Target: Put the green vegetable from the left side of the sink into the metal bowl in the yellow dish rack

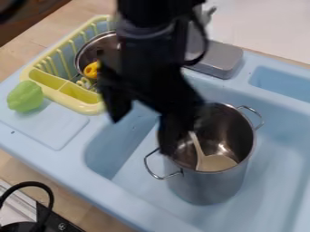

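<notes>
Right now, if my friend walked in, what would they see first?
Probably the big black robot arm, hanging down in the middle, with its lower end at the shiny pot in the blue sink. Next, maybe the bright green pepper on the left, beside the yellow dish rack.

Deep silver metal pot (209,186): in blue plastic sink (77,164)
Pale long-handled spoon (216,163): in pot
Yellow slatted plastic rack (83,105): far left
Lumpy green pepper (25,96): left of rack
</notes>
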Controlling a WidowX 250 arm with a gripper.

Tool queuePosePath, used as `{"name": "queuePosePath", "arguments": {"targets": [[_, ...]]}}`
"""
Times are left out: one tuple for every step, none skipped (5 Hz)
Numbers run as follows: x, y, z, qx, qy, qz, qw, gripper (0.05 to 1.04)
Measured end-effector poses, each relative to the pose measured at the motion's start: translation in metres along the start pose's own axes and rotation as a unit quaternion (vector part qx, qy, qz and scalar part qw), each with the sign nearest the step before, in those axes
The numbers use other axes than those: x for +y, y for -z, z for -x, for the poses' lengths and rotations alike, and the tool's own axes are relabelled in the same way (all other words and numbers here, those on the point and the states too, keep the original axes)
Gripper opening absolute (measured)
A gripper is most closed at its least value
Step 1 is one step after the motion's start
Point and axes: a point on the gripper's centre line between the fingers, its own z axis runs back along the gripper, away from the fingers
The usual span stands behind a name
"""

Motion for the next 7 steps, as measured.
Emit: {"name": "queuePosePath", "arguments": {"targets": [[0.026, -0.003, 0.014, 0.003, -0.025, -0.011, 0.9996, 1.001], [0.057, 0.001, 0.015, 0.008, -0.067, -0.010, 0.9977, 1.001], [0.084, 0.009, 0.016, 0.027, -0.102, -0.010, 0.9943, 1.001], [0.103, -0.002, 0.015, 0.021, -0.125, -0.023, 0.9916, 1.001], [0.123, -0.007, 0.020, 0.018, -0.154, -0.029, 0.9875, 1.001], [0.131, -0.008, 0.021, 0.025, -0.157, -0.040, 0.9865, 1.001], [0.143, 0.003, 0.021, 0.034, -0.163, -0.025, 0.9858, 1.001]]}}
